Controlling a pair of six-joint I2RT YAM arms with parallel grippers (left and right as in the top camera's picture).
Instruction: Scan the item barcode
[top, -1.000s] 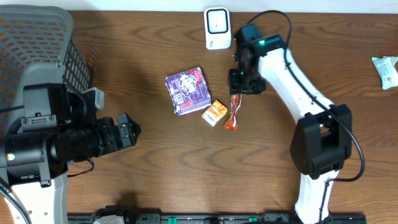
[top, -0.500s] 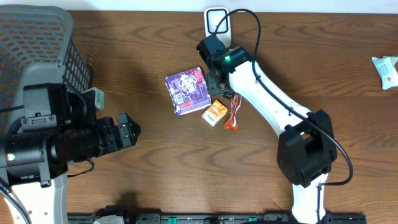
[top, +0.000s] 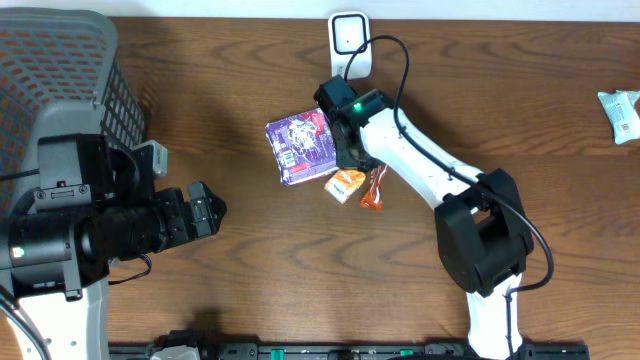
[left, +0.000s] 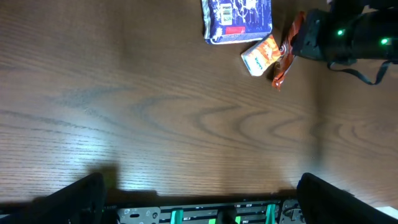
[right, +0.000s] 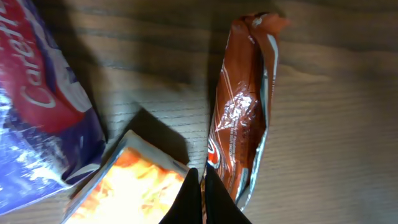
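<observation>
Three items lie mid-table: a purple packet (top: 300, 148) (right: 37, 112) (left: 237, 18), a small orange box (top: 345, 184) (right: 130, 186) (left: 260, 56) and a red-orange wrapper (top: 375, 190) (right: 242, 106) (left: 286, 56). My right gripper (top: 355, 165) (right: 202, 193) is down among them, its tips between the box and the wrapper. It is shut, fingers pressed together, and nothing shows between them. A white scanner (top: 348, 45) stands at the table's far edge. My left gripper (top: 205, 210) (left: 202, 205) hovers open at the left, well away from the items.
A grey mesh basket (top: 60, 70) fills the back left corner. A white and green packet (top: 622, 110) lies at the far right edge. A black rail (top: 300, 350) runs along the table's front edge.
The right arm swung left from beside the scanner and came down over the items, and its jaws closed. The left arm has not moved.
</observation>
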